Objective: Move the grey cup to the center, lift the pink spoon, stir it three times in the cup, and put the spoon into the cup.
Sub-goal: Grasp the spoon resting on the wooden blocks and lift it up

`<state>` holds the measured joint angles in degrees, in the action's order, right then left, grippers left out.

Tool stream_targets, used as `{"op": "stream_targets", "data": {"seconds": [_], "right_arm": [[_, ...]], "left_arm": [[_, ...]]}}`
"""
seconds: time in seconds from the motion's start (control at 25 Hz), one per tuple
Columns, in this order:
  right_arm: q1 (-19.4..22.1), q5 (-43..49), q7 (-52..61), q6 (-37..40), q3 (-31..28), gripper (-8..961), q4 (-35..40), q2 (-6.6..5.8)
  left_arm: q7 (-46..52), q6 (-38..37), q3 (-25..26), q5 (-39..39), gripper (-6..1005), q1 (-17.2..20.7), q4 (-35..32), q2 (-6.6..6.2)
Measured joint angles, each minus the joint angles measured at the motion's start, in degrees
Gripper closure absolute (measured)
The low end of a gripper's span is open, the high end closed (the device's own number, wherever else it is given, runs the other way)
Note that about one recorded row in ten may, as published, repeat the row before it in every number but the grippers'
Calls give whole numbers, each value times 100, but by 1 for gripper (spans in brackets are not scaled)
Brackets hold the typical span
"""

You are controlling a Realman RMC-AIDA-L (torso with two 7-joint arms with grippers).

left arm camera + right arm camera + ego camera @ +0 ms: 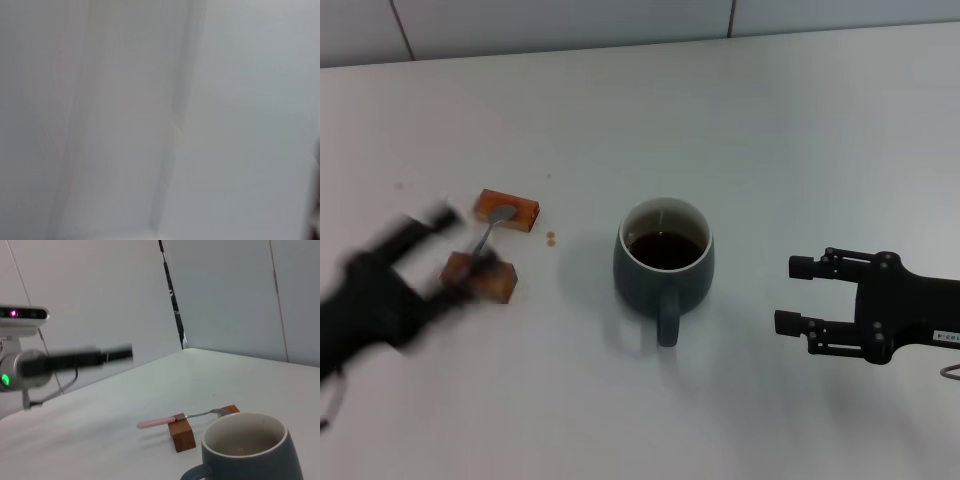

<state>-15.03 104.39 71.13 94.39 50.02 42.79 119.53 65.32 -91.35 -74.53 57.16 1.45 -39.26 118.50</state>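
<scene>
The grey cup (663,262) stands near the table's middle with dark liquid inside and its handle toward me; it also shows in the right wrist view (250,450). The pink spoon (490,228) lies across two brown blocks at the left, and its pink handle (155,423) sticks out free. My left gripper (450,258), blurred by motion, is open over the handle end of the spoon; the right wrist view shows it well above the table (100,357). To the right of the cup, my right gripper (795,295) stands open and empty.
Two brown blocks (507,210) (480,276) carry the spoon. A small brown spot (551,238) marks the white table between blocks and cup. A tiled wall runs along the far edge. The left wrist view shows only a blurred pale surface.
</scene>
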Motion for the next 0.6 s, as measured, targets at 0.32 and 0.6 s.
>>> {"op": "stream_targets", "data": {"seconds": [0.32, 0.6], "right_arm": [[-15, 33, -22, -79, 2, 213, 18, 0], [-40, 148, -37, -128, 17, 212, 19, -6]], "left_arm": [[970, -324, 971, -1059, 217, -489, 1913, -10], [1394, -295, 1372, -1117, 217, -680, 2980, -12]]}}
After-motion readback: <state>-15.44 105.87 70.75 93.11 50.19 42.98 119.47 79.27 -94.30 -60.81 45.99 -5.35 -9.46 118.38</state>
